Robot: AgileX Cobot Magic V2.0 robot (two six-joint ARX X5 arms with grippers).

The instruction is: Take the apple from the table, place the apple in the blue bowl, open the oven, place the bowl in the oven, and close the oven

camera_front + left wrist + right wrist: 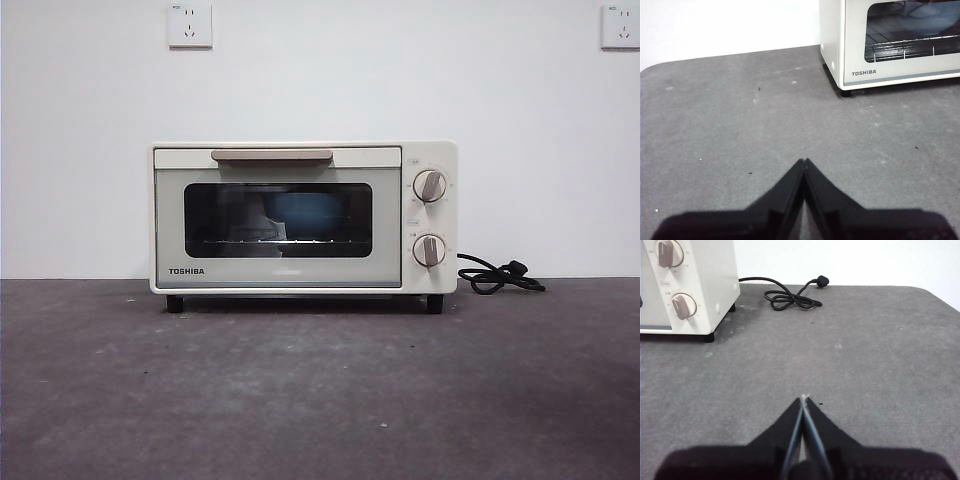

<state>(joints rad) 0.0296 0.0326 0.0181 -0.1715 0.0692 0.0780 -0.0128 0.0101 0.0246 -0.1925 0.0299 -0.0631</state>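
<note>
The blue bowl (300,215) sits inside the shut oven (303,218); both closed hands, left hand (804,161) and right hand (803,397), hover well apart from it.

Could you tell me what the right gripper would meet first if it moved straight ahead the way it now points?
Probably nothing: ahead of the right gripper lies bare table, with the oven and black cord off to one side.

Blue bowl (300,212) dim behind oven (300,270) glass; apple unseen; oven cropped in wrist views.
</note>
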